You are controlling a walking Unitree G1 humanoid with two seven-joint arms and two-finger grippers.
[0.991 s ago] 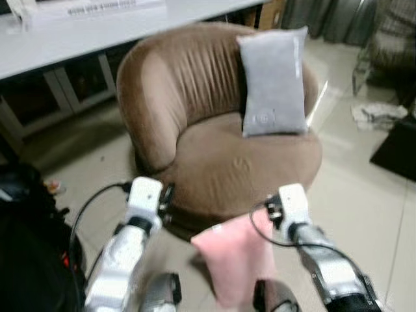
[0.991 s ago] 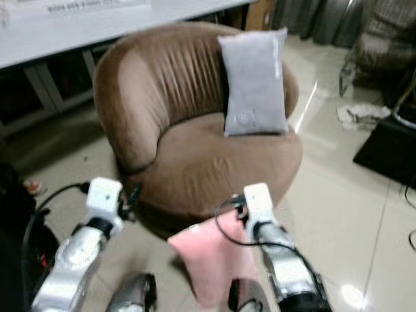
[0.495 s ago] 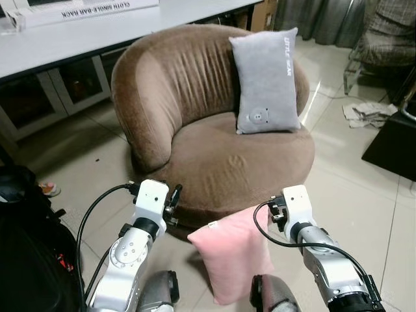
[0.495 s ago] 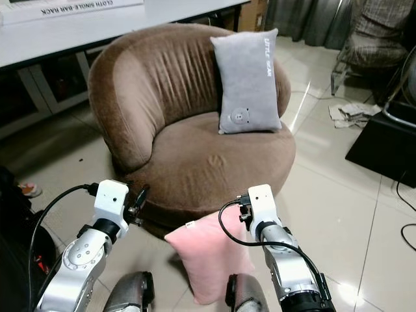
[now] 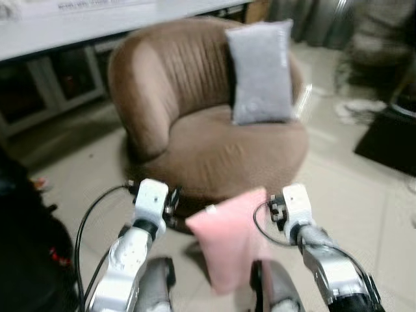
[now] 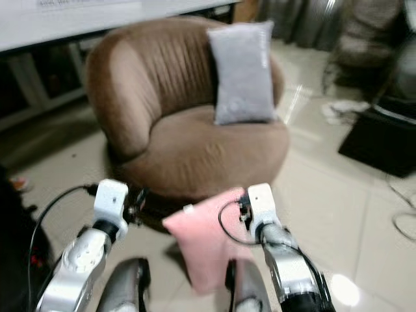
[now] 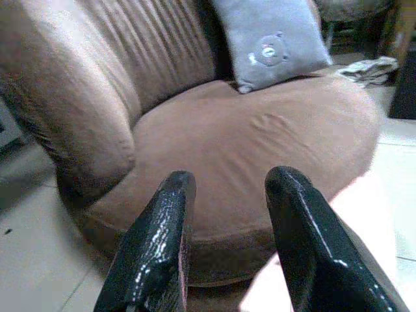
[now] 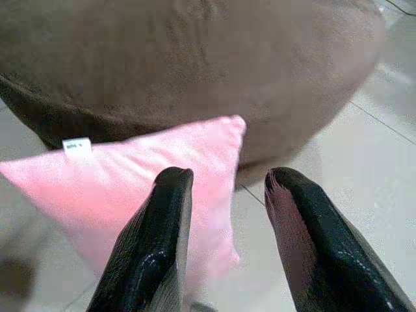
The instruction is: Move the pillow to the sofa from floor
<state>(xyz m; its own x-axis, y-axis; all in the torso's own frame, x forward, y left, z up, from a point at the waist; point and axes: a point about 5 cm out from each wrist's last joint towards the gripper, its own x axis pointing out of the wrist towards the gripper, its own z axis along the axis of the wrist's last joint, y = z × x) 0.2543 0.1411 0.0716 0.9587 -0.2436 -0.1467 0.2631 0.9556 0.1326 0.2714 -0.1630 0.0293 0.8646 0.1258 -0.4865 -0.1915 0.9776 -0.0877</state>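
A pink pillow [image 5: 227, 240] rests on the floor between my two wrists, just in front of the round brown sofa [image 5: 214, 149]; its top edge reaches the seat's front rim. In the left wrist view my left gripper [image 7: 231, 177] is open, aimed at the sofa seat, with the pink pillow [image 7: 364, 221] off to one side. In the right wrist view my right gripper [image 8: 229, 174] is open, with the pink pillow [image 8: 84, 182] beyond its fingers. A grey pillow [image 5: 260, 71] leans upright against the sofa's back.
A white table [image 5: 78, 19] runs behind the sofa at the back left. A black bag [image 5: 26, 247] sits on the floor at my left. At the right lie a black flat object [image 5: 390, 140] and crumpled cloth [image 5: 364, 107] on the tiles.
The whole picture has shifted and blurred, so the camera moved; the sofa looks slightly nearer. The sofa and the pink pillow keep the same places relative to each other.
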